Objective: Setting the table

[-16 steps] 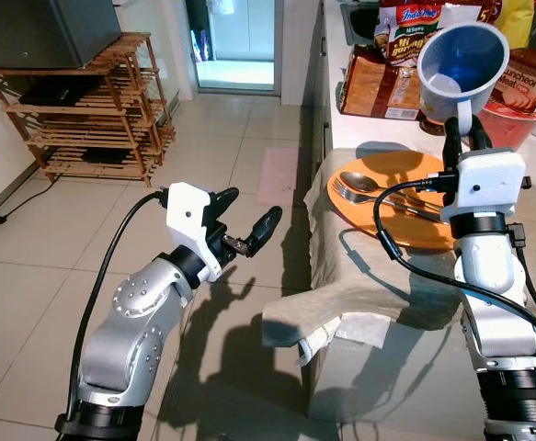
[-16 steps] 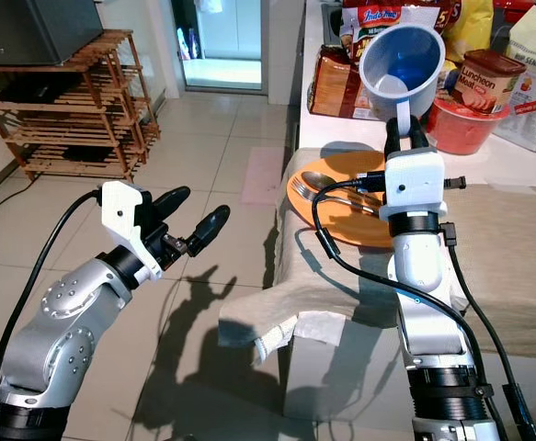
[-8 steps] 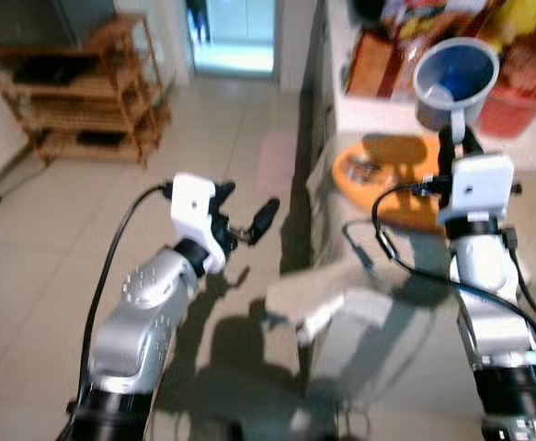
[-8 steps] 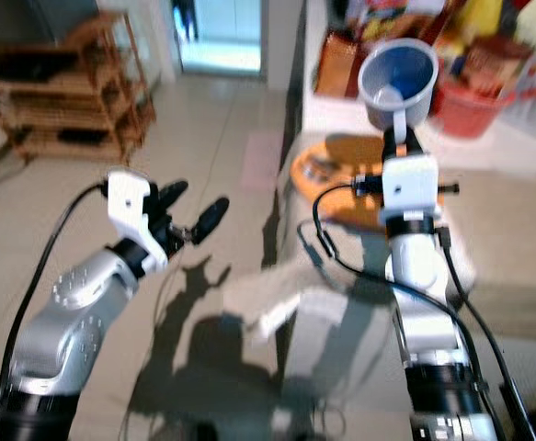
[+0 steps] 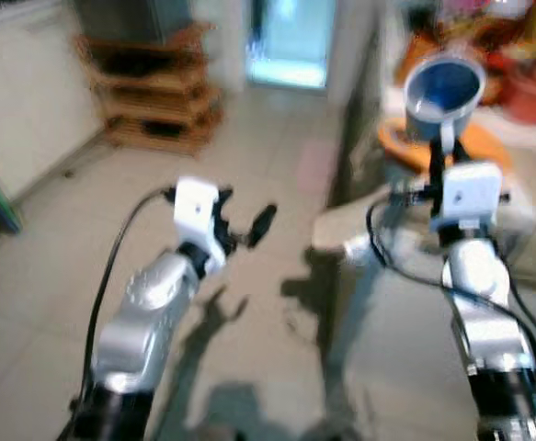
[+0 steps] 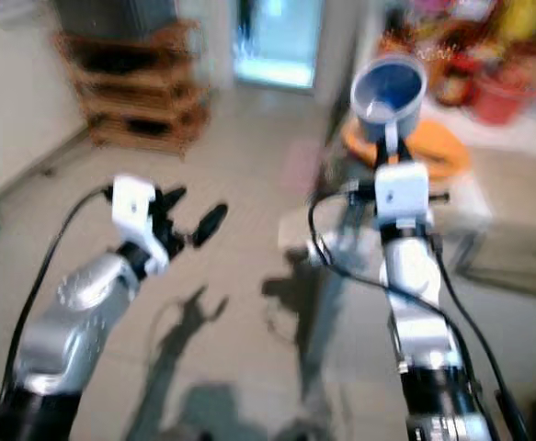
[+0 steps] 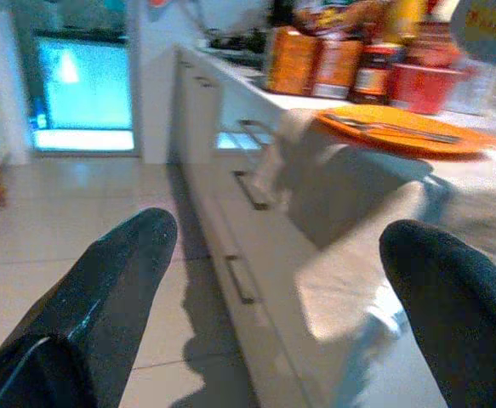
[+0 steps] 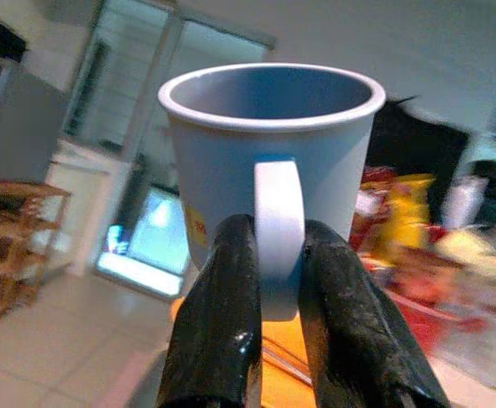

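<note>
Right wrist view showed the right gripper (image 8: pixel 277 289) clenched on the white handle of a blue mug (image 8: pixel 269 161), held upright above the near edge of the counter (image 7: pixel 316 289). Beyond it lay an orange plate (image 7: pixel 401 132) with cutlery (image 7: pixel 392 126) on a draped cloth (image 7: pixel 350 183), packets (image 7: pixel 316 59) and a red tub (image 7: pixel 422 85) farther back. At left, the left gripper (image 5: pixel 240 220) hung released over tiled floor (image 5: pixel 277 303), a wooden shelf (image 5: pixel 153 83) far left.

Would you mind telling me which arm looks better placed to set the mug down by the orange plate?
Probably the right. Its tool already pinches the blue mug by the handle, near the orange plate. The left tool is open over the floor, holding nothing.
</note>
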`<state>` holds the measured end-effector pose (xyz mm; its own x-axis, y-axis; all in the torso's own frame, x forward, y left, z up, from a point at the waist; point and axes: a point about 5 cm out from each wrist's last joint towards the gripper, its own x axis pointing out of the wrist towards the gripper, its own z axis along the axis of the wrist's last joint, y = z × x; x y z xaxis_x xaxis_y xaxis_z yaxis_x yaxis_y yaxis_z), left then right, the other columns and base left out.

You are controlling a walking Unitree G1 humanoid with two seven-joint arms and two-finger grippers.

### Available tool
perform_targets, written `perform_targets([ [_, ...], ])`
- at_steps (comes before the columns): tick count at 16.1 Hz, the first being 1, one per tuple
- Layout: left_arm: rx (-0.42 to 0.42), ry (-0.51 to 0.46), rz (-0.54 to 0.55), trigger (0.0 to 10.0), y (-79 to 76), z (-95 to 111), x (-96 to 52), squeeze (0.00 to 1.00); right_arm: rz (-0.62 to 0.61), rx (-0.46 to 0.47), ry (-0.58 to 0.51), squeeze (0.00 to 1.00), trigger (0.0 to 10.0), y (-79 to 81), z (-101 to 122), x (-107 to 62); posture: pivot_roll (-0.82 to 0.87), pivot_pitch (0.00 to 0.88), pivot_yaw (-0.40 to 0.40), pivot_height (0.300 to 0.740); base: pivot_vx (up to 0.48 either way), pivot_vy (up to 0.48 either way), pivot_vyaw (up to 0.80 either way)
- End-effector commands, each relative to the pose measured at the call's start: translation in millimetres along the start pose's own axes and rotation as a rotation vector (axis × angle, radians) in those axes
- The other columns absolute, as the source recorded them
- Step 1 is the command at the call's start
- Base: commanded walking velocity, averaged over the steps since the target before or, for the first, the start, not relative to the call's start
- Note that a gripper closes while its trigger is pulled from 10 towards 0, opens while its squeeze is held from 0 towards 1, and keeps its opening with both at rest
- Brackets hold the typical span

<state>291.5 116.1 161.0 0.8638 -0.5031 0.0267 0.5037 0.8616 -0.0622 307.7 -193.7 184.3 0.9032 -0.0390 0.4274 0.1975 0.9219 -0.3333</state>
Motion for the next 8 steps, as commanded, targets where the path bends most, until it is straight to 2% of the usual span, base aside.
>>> perform_targets([
  [1, 0.023, -0.013, -0.01, 10.0, -1.2, 3.0, 1.7, 0.0, -0.006, -0.003, -0.027, 0.0, 0.0, -3.5, 5.0, 4.0, 0.07, 0.0, 0.014, 0.74, 0.0, 0.0, 0.0],
  [4, 0.033, -0.025, -0.025, 10.0, -2.1, 3.9, 0.7, 0.0, -0.008, -0.004, -0.021, 0.0, 0.0, -4.2, 3.5, 3.4, 0.07, 0.0, 0.013, 0.74, 0.0, 0.0, 0.0],
  [8, 0.028, -0.027, -0.032, 10.0, -3.6, 3.0, 0.7, 0.0, -0.01, -0.008, -0.007, 0.0, 0.0, -5.7, 0.4, 3.3, 0.07, 0.0, 0.015, 0.74, 0.0, -0.453, 0.0],
])
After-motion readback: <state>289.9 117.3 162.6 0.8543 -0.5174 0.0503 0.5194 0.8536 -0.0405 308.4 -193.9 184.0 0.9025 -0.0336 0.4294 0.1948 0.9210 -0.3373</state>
